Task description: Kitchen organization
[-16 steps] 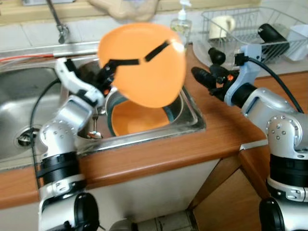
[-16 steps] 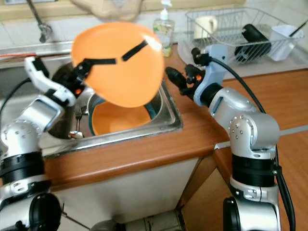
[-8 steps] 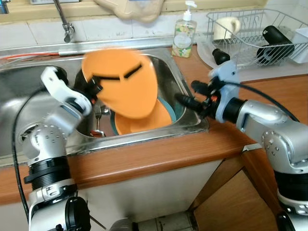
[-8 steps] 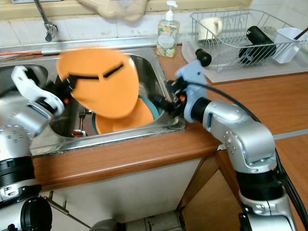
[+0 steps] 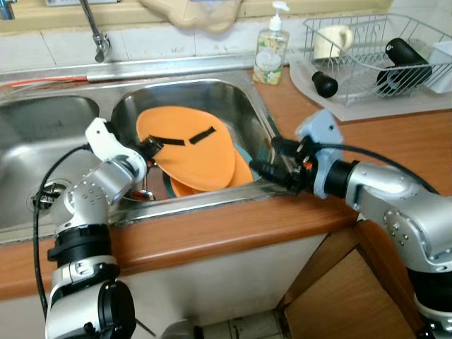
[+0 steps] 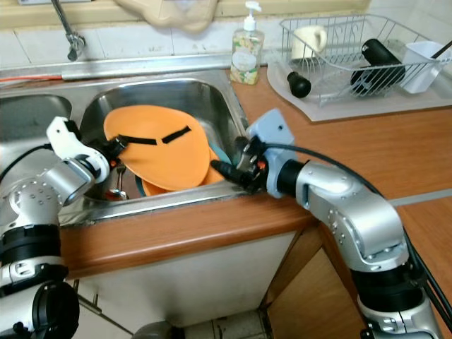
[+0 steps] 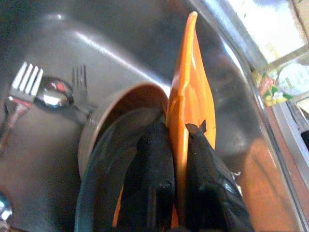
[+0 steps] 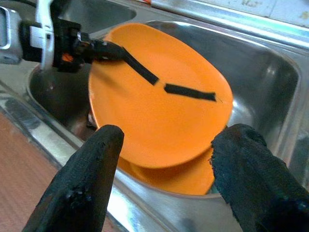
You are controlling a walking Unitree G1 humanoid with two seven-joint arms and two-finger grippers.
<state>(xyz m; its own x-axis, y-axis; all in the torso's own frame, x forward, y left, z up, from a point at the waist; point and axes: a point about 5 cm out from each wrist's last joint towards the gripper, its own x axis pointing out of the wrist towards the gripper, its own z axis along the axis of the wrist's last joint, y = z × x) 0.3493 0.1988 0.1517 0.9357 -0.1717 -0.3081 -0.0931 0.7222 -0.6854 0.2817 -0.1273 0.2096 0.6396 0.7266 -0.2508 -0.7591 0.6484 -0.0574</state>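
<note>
Low in the steel sink point(image 5: 240, 106), tilted over a second orange plate point(image 5: 244, 173) and a teal-rimmed dish: orange plate point(image 5: 187, 148), rim clenched between left gripper point(image 5: 154, 145) fingers point(image 7: 154, 159), broad face slanting away across the basin. Just ahead of the right gripper point(image 5: 265, 159), fingers point(image 8: 82, 183) spread wide, plate's far edge between them, untouched. Nearer for a handover: right arm at the counter point(image 5: 395, 134) edge.

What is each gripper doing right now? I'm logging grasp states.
Left gripper: shut on the orange plate.
Right gripper: open, holding nothing, at the sink edge.
</note>
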